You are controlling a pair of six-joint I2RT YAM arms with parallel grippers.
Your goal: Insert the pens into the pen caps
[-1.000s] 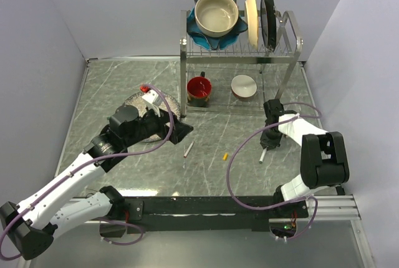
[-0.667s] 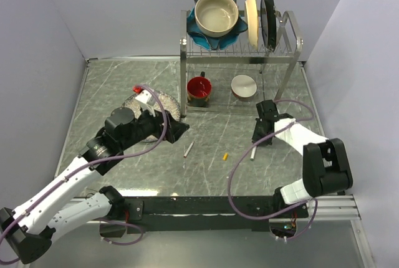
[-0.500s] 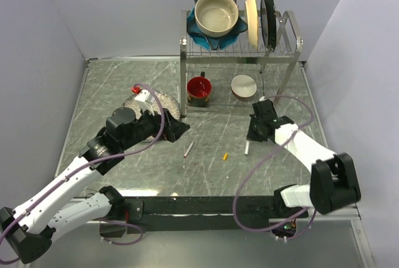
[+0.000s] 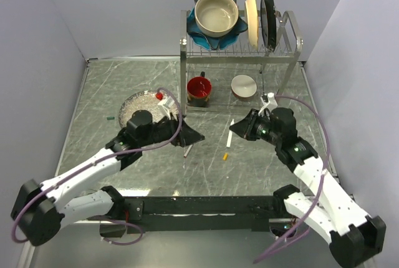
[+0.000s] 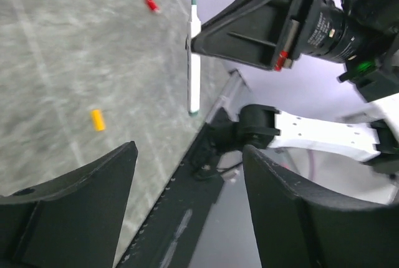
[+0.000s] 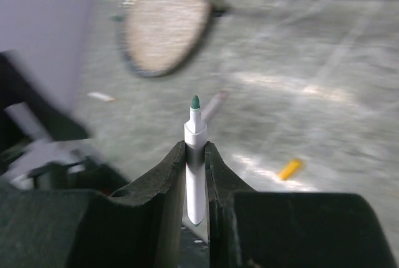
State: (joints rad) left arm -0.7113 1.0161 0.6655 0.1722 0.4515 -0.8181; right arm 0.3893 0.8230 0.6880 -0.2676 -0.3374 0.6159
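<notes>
My right gripper (image 4: 236, 129) (image 6: 196, 174) is shut on a white pen (image 4: 230, 134) (image 6: 196, 184) whose green tip points away from the wrist; it hangs above the table's middle. The same pen (image 5: 194, 62) shows upright in the left wrist view. My left gripper (image 4: 196, 137) (image 5: 190, 156) stands open and holds nothing, just left of that pen. A second pen (image 4: 187, 151) (image 6: 214, 105) lies on the table below the left gripper. A yellow cap (image 4: 225, 156) (image 5: 96, 119) (image 6: 290, 169) lies near the held pen. A red cap (image 5: 150, 3) lies farther off.
A metal dish rack (image 4: 293, 31) at the back carries a bowl (image 4: 216, 12) and upright plates (image 4: 260, 15). Under it stand a red mug (image 4: 199, 87) and a small bowl (image 4: 244, 85). A speckled plate (image 4: 138, 101) lies behind the left arm.
The right arm has carried the pen left from the table's right side, now lifted and level. The left gripper has moved right and nearer, its jaws somewhat narrower.
</notes>
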